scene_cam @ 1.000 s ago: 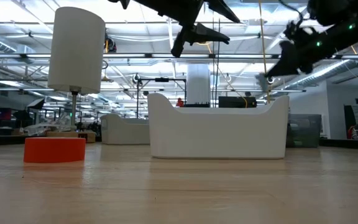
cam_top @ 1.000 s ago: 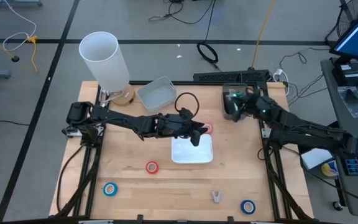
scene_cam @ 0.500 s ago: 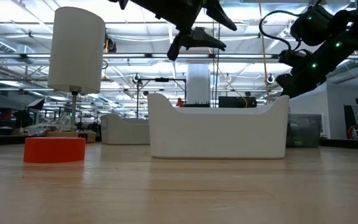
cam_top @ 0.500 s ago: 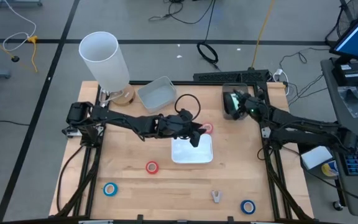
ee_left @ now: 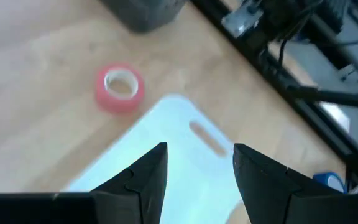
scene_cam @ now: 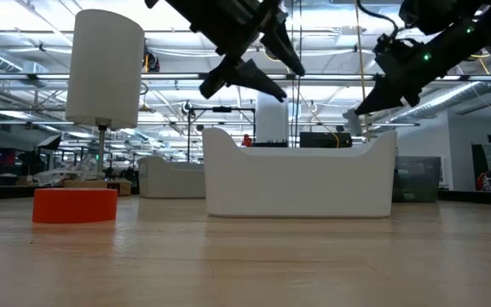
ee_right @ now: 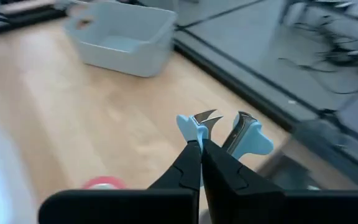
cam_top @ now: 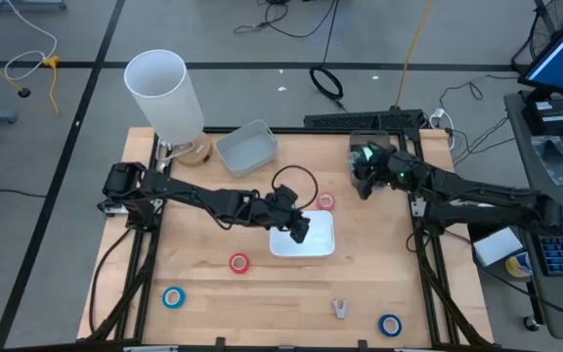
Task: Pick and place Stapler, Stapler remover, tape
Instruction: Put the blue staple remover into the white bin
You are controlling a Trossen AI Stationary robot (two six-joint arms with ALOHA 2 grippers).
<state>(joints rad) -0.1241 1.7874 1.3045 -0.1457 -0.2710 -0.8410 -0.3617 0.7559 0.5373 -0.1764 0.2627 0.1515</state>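
Right gripper [ee_right: 201, 146] carrying the staple remover [ee_right: 219, 132] — upper right of the high view.
Its fingers are clamping one light, springy wing; left gripper [ee_left: 194, 168] is hovering half-open, empty, over the white tray [cam_top: 316, 240] — centre.

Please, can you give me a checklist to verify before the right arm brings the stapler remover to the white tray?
1. Right gripper shut on the stapler remover: ok.
2. Remover sits straight between the fingers: cannot tell.
3. Left gripper open and holding nothing: ok.
4. Space above the white tray free: not ok, the left gripper hangs over it.
5. Red tape clear of the tray: ok, it lies on the table beside the tray's far edge.
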